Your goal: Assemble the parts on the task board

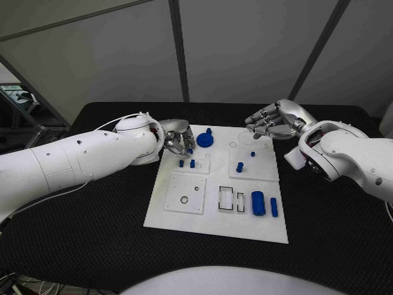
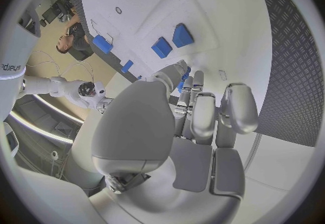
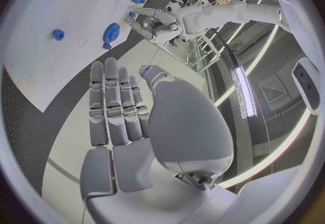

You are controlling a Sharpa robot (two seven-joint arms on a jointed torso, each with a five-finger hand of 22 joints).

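White task board (image 1: 196, 218) carries small blue parts (image 1: 258, 203).

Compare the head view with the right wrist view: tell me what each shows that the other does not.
Head view alone: the whole task board, with the blue cylinder and the thin peg lying on its near right part, beside two rectangular slots.

Right wrist view alone: the right robot hand from the palm side, its fingers straight and apart, holding nothing.

Both: the blue gear and the left robot hand beside it.

left hand (image 1: 174, 142) fingers' contact with task board (image 1: 216, 221) hidden
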